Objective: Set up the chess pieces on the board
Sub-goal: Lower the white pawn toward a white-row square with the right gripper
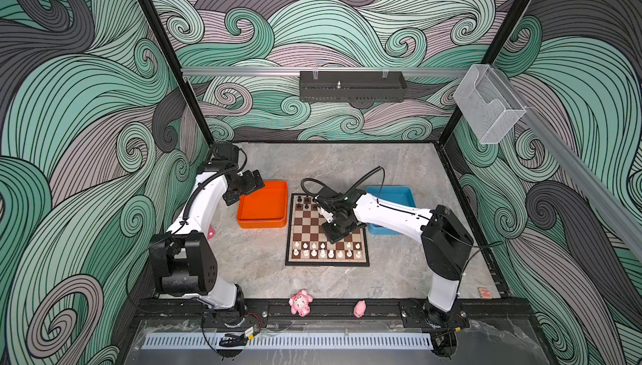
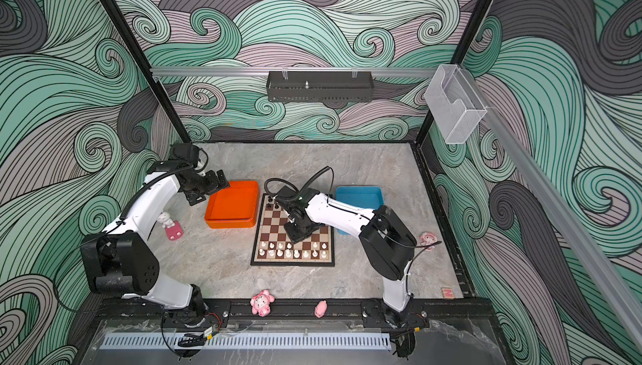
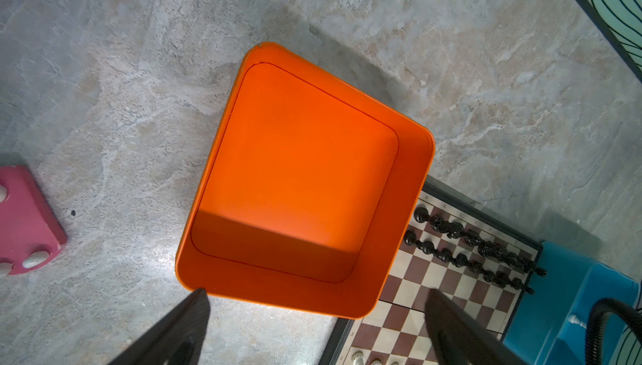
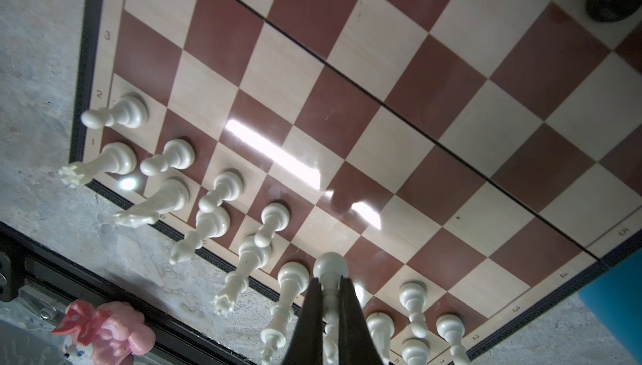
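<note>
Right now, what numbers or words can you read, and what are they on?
"1", "2", "3": on the board's pale edge, beside the white pieces.
"2", "3", "4", "5": on the board's opposite pale edge.
Tiny marks on the edge along the white back row: too blurred to read.
Mark on the small reddish tile, seen in a top view: too blurred to read.

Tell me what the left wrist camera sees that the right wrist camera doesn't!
Only the left wrist camera shows the empty square orange plastic tray. Only the right wrist camera shows the right gripper shut on a white plastic chess piece, and a pink toy figurine with a bow. Both show the brown and cream chessboard on the grey stone tabletop.
</note>
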Controlling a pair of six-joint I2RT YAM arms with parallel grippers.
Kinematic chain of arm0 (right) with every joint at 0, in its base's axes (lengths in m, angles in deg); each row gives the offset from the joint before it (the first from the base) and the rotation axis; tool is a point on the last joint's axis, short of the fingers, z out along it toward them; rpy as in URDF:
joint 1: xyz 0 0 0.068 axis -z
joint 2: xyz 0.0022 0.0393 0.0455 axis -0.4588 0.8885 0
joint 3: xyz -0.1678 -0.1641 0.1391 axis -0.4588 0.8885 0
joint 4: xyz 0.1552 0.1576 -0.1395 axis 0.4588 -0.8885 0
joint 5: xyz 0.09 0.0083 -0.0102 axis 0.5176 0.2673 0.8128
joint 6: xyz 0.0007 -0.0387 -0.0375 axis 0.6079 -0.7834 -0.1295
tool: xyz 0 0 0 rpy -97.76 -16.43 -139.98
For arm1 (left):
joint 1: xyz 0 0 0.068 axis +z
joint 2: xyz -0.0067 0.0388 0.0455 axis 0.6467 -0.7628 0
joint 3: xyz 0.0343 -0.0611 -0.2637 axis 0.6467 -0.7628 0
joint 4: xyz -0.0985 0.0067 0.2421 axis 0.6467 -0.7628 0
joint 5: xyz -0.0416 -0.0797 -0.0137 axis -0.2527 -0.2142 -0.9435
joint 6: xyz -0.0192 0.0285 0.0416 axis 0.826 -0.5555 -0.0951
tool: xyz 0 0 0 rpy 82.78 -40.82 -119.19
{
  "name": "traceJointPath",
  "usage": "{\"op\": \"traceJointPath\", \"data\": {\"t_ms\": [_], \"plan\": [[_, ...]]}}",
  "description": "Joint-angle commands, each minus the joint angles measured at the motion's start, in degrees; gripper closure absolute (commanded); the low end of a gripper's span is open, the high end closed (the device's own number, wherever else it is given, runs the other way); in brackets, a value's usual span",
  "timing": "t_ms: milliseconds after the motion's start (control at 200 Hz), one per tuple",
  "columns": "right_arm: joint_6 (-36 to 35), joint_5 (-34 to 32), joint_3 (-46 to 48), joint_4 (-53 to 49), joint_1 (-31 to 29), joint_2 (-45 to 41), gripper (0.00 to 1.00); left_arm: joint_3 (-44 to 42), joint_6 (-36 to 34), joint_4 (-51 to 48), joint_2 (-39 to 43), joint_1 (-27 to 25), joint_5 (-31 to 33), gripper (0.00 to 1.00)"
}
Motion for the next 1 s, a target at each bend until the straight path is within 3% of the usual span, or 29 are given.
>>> {"op": "traceJointPath", "data": {"t_ms": [0,996], "plan": [[-0.8,1.3,-1.6,-0.8,-0.5,1.6,0.94,-0.4,-0.4,-1.4,0.5,0.7,-0.5,0.01],[-1.2,2.6,-3.7,-4.8,-0.8,6.2,0.91,-1.1,-0.8,-0.4,-0.9,1.3,-2.4,0.01]]}}
